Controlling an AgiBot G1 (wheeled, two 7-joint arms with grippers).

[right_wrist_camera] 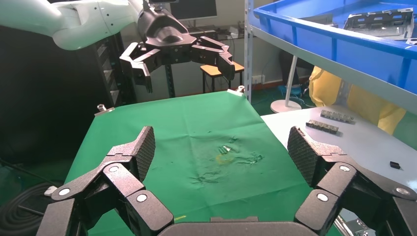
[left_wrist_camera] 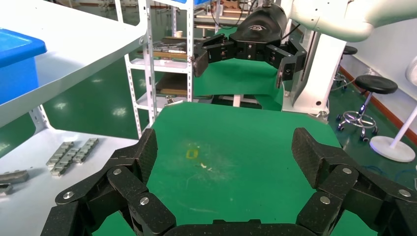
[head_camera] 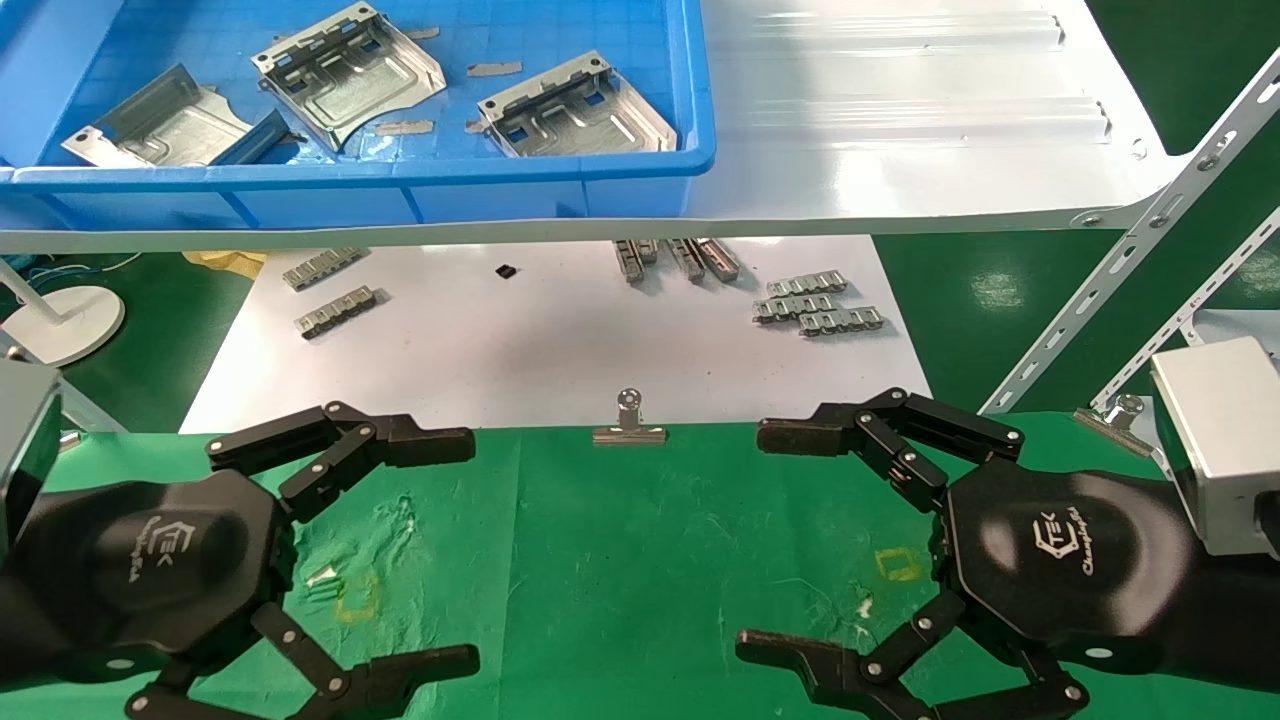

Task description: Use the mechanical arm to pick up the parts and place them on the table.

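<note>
Three silvery stamped parts (head_camera: 165, 128), (head_camera: 350, 72), (head_camera: 578, 108) lie in a blue bin (head_camera: 400, 172) on the white shelf, far ahead of both hands. One part also shows in the right wrist view (right_wrist_camera: 381, 22). My left gripper (head_camera: 465, 555) hovers open and empty over the left of the green table (head_camera: 620, 560). My right gripper (head_camera: 758, 540) hovers open and empty over its right side. The two hands face each other. Each wrist view shows its own open gripper (left_wrist_camera: 227, 155), (right_wrist_camera: 221, 152) with bare green cloth between the fingers.
The white shelf (head_camera: 900, 120) overhangs a white board (head_camera: 520, 350) carrying grey chain-like link strips (head_camera: 335, 310), (head_camera: 815, 305). A silver binder clip (head_camera: 628, 425) holds the cloth's far edge. Slanted shelf braces (head_camera: 1120, 270) stand at the right.
</note>
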